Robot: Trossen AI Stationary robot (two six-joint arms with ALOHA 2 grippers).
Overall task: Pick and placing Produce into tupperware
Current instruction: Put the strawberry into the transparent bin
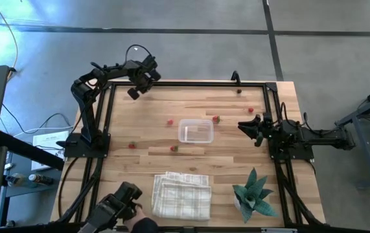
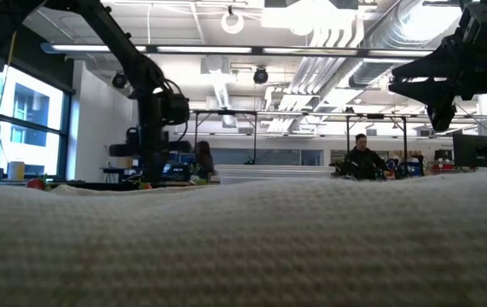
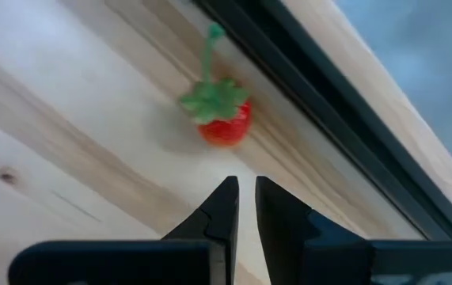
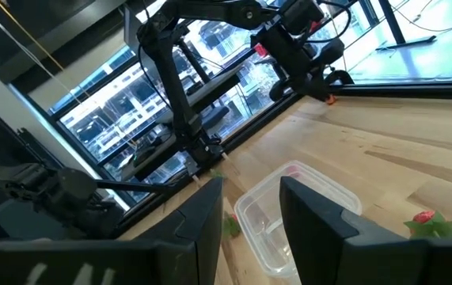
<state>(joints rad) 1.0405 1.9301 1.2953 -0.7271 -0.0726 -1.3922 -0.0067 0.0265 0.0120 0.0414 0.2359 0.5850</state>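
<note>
Checked cloth (image 1: 182, 195) lies nearest on the bench (image 1: 139, 126); beyond it sits the empty tupperware (image 1: 196, 131). Produce (image 1: 216, 119) lies scattered around the tupperware. Left hand (image 3: 245, 190), nearly clenched, grasps nothing above a strawberry (image 3: 224, 117); right hand (image 4: 248, 194) hangs released beside the tupperware.

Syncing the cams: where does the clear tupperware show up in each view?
High view: tupperware at table centre, between the two arms.
Low view: at centre, just beyond the white checked cloth that fills the foreground.
Left wrist view: not in it; only one strawberry by the table's black rail.
Right wrist view: just beyond the right gripper, lying on the wood.
Shared landmark: the left gripper, seen at the far edge.
</note>
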